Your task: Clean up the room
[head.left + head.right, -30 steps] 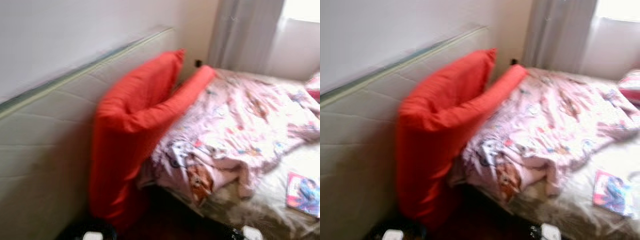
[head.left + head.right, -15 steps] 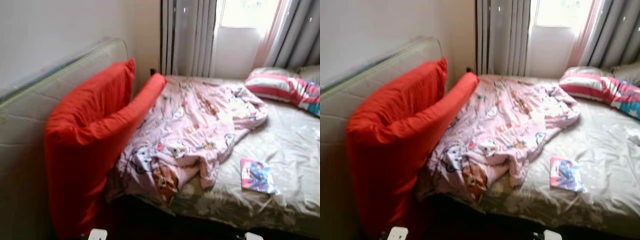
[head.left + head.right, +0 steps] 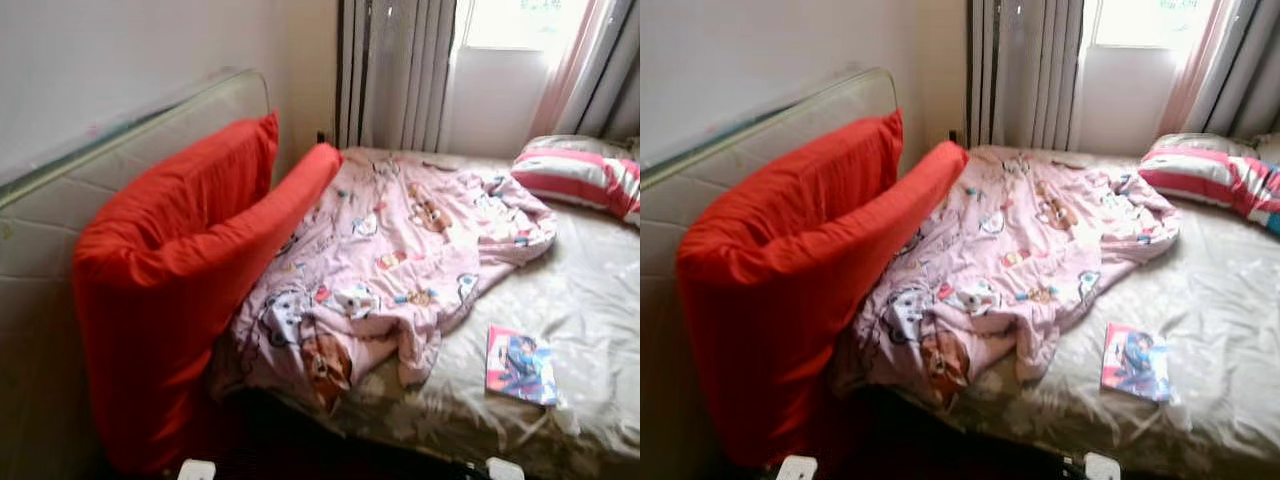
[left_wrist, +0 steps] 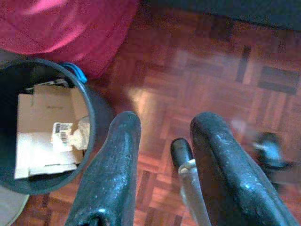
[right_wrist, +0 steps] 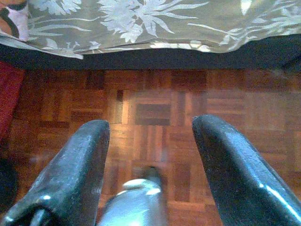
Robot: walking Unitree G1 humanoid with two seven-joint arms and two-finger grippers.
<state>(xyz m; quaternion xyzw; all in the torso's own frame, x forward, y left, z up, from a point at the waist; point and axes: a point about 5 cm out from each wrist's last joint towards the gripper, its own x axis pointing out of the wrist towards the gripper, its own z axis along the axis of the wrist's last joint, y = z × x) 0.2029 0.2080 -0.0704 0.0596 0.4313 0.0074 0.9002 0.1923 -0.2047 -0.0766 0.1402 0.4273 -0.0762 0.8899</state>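
Note:
A rumpled pink cartoon blanket [image 3: 400, 250] lies across the bed [image 3: 590, 300]. A colourful magazine [image 3: 519, 364] rests on the beige sheet near the bed's front edge. A big red cushion [image 3: 180, 280] leans against the padded headboard [image 3: 60, 220] on the left. A striped pillow [image 3: 585, 170] sits at the far right. My left gripper [image 4: 164, 125] hangs open over the parquet floor beside a dark bin [image 4: 91, 117] that holds cardboard [image 4: 44, 132]. My right gripper [image 5: 150, 127] hangs open over the floor by the bed's floral sheet edge [image 5: 155, 28].
Grey curtains [image 3: 400, 70] and a bright window [image 3: 510, 25] stand behind the bed. A dark gap of floor [image 3: 300, 440] lies between the red cushion and the bed's front edge. A robot foot or leg [image 4: 268, 146] shows on the parquet.
The camera has swung right towards the bed, then slightly back left and steadied. The blanket, cushion and magazine lie as before.

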